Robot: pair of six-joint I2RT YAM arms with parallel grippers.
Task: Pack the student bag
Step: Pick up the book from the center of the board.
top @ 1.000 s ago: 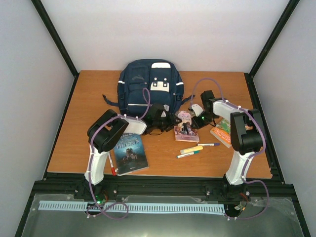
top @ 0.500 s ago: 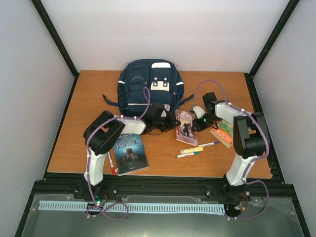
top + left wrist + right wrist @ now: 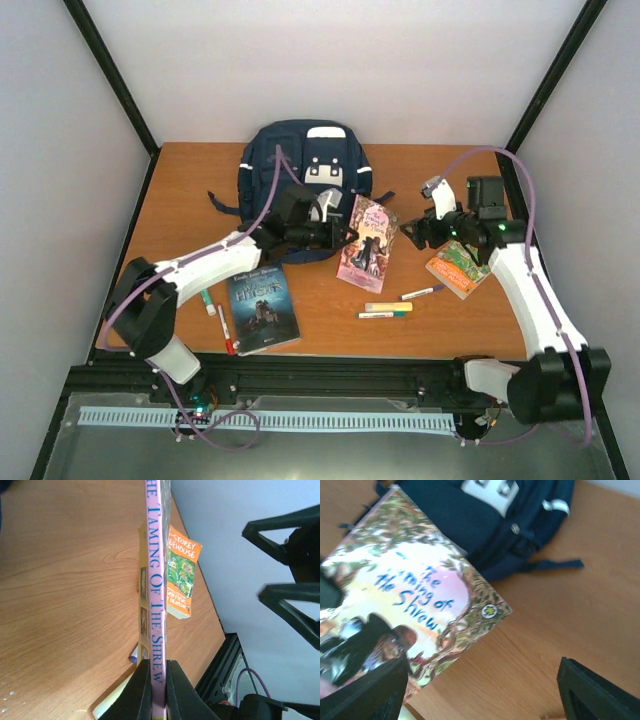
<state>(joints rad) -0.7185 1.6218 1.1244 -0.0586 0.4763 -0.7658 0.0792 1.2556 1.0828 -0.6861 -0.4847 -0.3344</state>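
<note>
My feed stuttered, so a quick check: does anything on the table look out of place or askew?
The pink book is not lying flat: the left claw pinches it by one edge and holds it tilted beside the student bag. The right claw stands open, apart from it. Nothing looks spilled or damaged.

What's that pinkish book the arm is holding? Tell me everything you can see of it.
A thin paperback, "The Taming of the Shrew" in blue lettering on a pink spine. The cover shows a pale pink scene framed by leafy greenery, with dark figures. The left claw pinches one end, holding it closed beside the navy backpack, above the wooden table.
</note>
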